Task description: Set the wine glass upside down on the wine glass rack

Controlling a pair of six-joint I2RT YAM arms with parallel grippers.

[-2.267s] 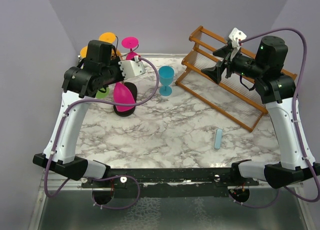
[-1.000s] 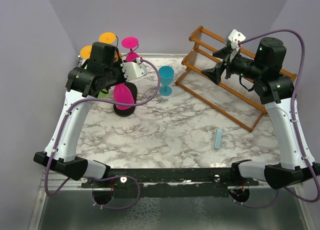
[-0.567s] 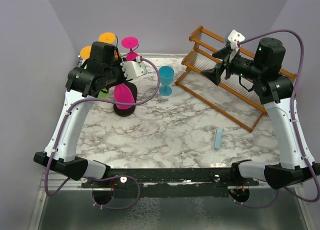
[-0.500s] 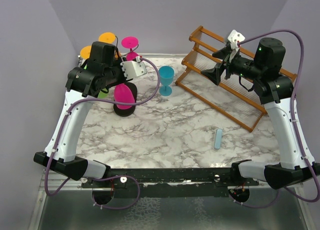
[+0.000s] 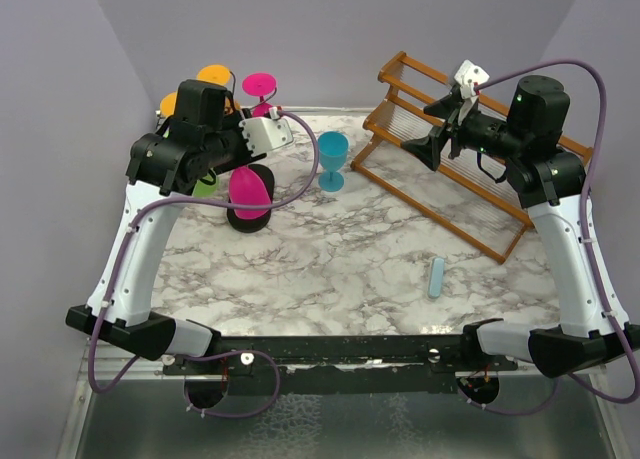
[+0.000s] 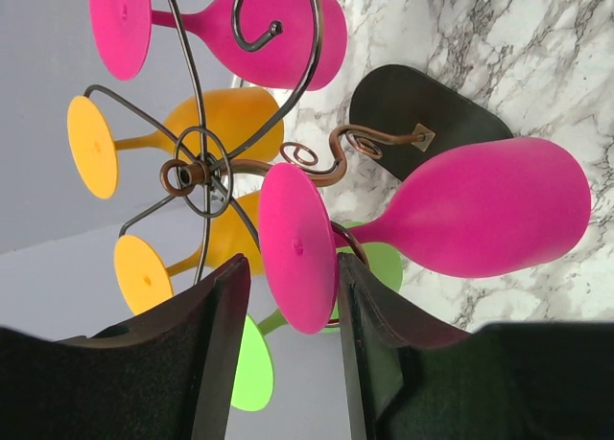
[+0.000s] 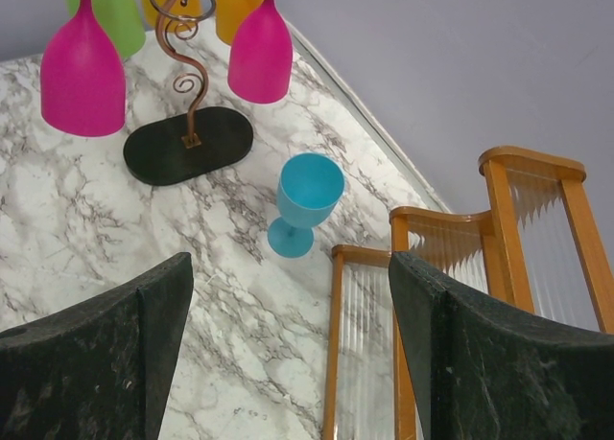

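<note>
Pink wine glass [image 6: 480,210] is hung upside down on the wire wine glass rack [image 6: 197,172], center-right of the left wrist frame. Its foot is straddled by left gripper [image 6: 288,277], fingers spread, not pinching. Right gripper [image 7: 288,267] is spread wide and empty; blue wine glass [image 7: 307,205] is seen mid-frame.

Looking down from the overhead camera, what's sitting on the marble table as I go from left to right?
wine glass rack hung with coloured glasses → blue wine glass standing upright → wooden slatted rack. The small light-blue stick lies in front of the wooden rack, so it has no clear place in the order.
</note>
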